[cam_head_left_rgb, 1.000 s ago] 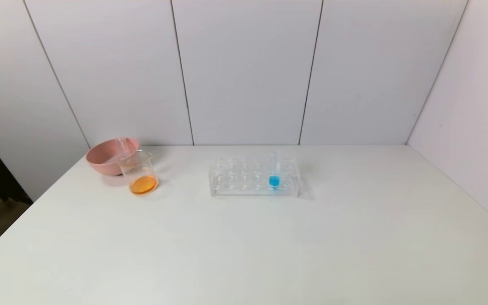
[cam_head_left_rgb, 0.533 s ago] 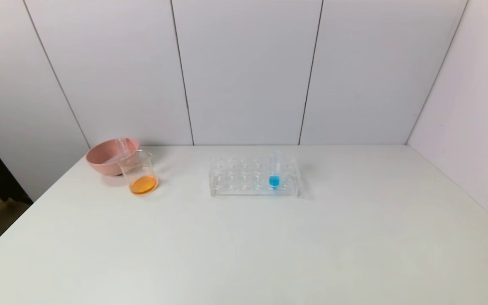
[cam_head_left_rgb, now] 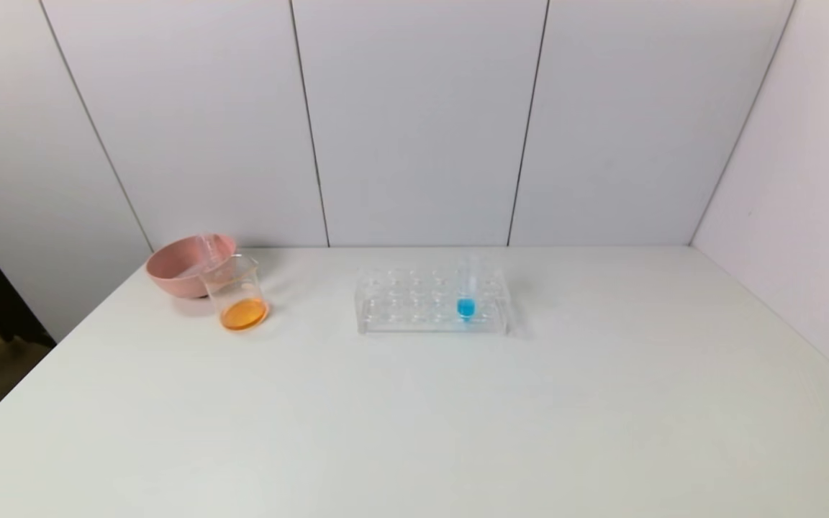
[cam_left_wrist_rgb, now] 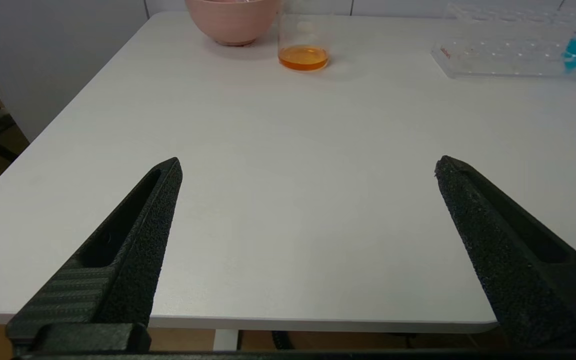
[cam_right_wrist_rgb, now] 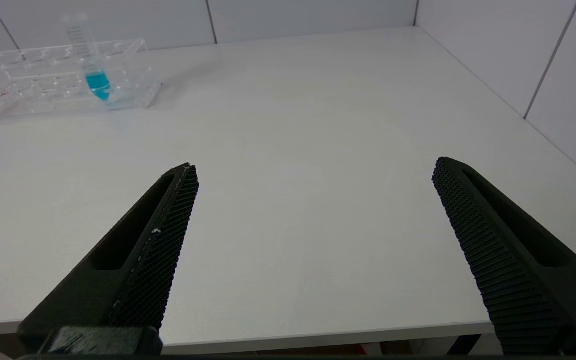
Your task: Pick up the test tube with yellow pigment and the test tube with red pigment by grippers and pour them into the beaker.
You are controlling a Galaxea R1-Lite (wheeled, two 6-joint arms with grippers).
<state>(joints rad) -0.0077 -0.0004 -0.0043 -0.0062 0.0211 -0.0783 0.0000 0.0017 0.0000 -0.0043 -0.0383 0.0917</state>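
So from where I'm standing, going left to right: a pink bowl (cam_head_left_rgb: 184, 265) is sitting at the far left, with what looks like a clear empty tube leaning in it. The beaker (cam_head_left_rgb: 237, 293) is touching its front, holding a shallow orange pool, so I'm guessing both pigments are already poured. In the middle the clear rack (cam_head_left_rgb: 432, 301) is holding only a blue tube (cam_head_left_rgb: 466, 291). I'm not spotting any yellow or red tube anywhere.

The left gripper (cam_left_wrist_rgb: 308, 167) is hanging at the near table edge, jaws spread wide, holding nothing. The right gripper (cam_right_wrist_rgb: 315, 170) is doing the same on its side.

That beaker's looking light, slick and breakable; if moving it, I'd be gripping the wall mid-height, gently.
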